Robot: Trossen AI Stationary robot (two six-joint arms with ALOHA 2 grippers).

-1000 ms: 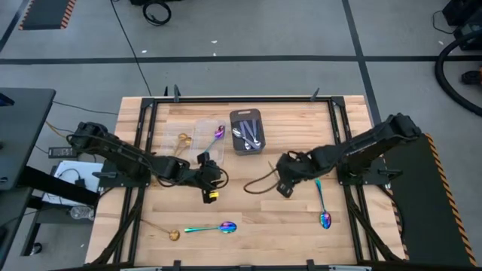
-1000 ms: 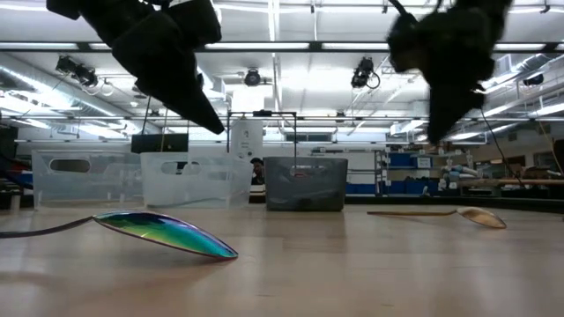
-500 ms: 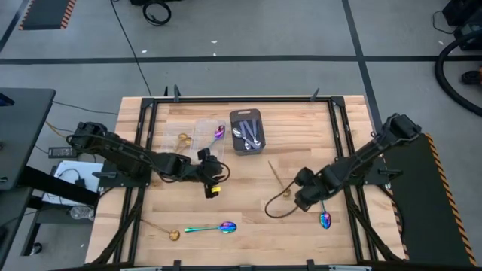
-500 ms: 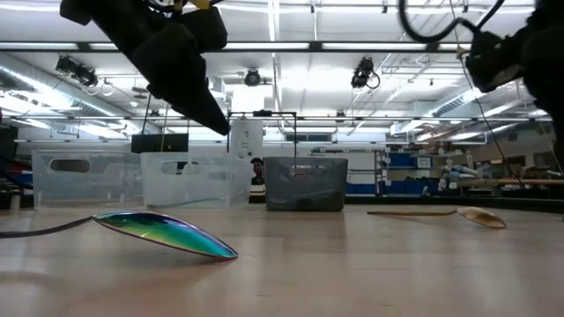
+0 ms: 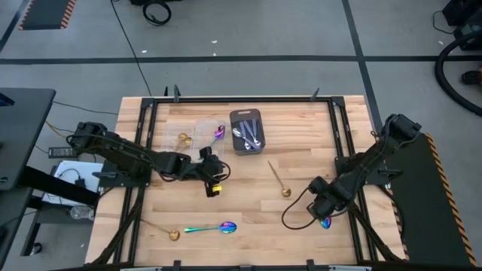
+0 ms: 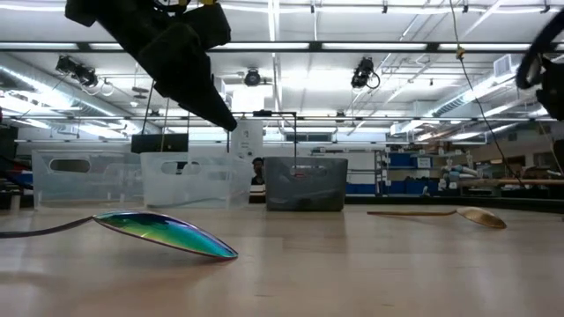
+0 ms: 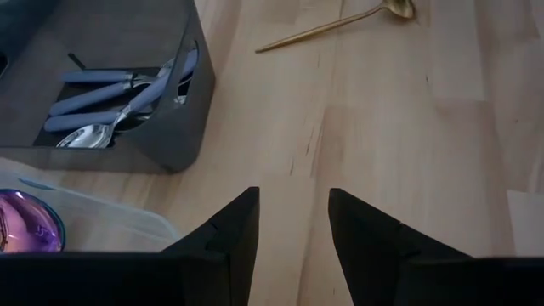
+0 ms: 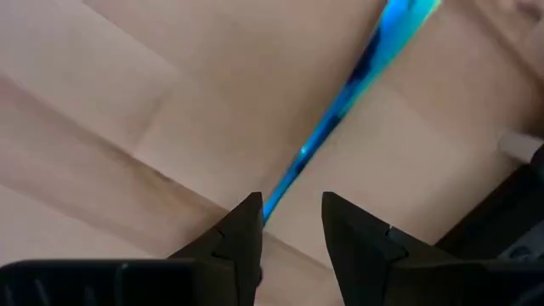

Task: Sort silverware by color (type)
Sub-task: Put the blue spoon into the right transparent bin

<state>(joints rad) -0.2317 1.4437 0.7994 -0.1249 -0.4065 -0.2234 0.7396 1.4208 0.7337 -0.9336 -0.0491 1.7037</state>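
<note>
Lying loose: two gold spoons (image 5: 277,179), two rainbow spoons (image 5: 212,227); both arms' jaws parted, empty.

Wooden table (image 5: 248,226) is sitting inside a black metal frame (image 5: 241,98) on a gray floor. Dark gray tray (image 5: 246,131) is lying near the far edge, with two clear plastic containers (image 5: 197,135) lying just beside it. Black cable (image 5: 295,219) is looping over the tabletop. Ceiling lights (image 6: 273,46) are glowing beyond.
</note>
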